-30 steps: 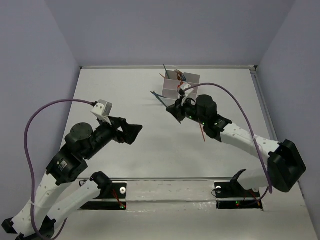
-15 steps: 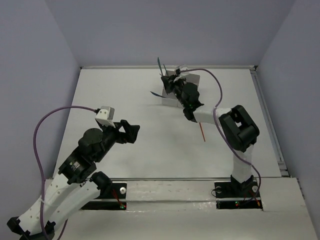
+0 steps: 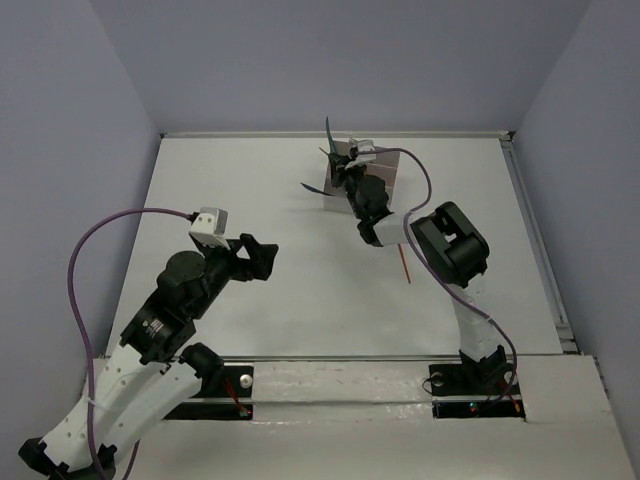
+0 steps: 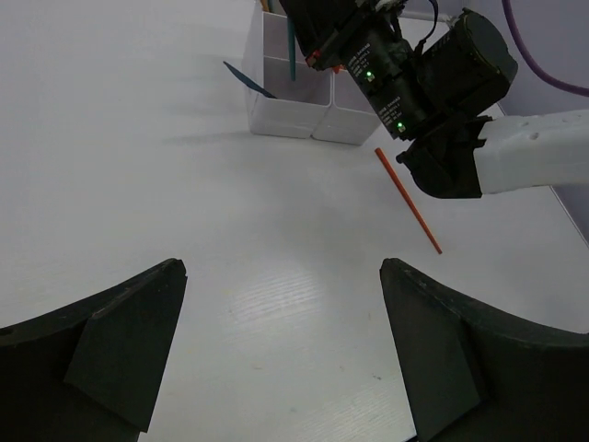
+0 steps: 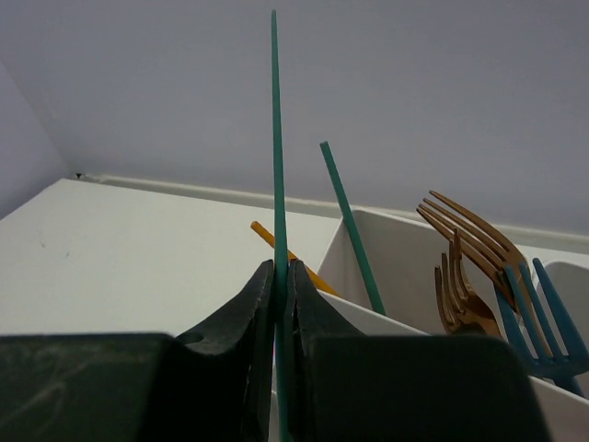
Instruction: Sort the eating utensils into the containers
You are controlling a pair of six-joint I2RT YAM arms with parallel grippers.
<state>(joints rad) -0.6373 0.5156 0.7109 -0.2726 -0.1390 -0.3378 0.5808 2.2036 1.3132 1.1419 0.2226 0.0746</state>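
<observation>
Table (image 3: 250,180), containers (image 3: 388,165) at far centre. R arm reaches fwd and folds over them. Right gripper (image 5: 279,276) is pinched shut on a teal utensil (image 5: 275,138), long axis upright above the near-left compartment; lower end hidden, prob. not yet inside. Left gripper (image 4: 281,276) is spread wide, empty, well apart. Orange utensil (image 3: 404,263) lies loose beside R arm, axis running near-to-far, so R is closer.

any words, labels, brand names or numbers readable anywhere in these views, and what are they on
No text can be read in any view.
The white containers, the orange utensil lying loose and the table show no print.
The right arm shows only small green lights, with no lettering that I can make out.
</observation>
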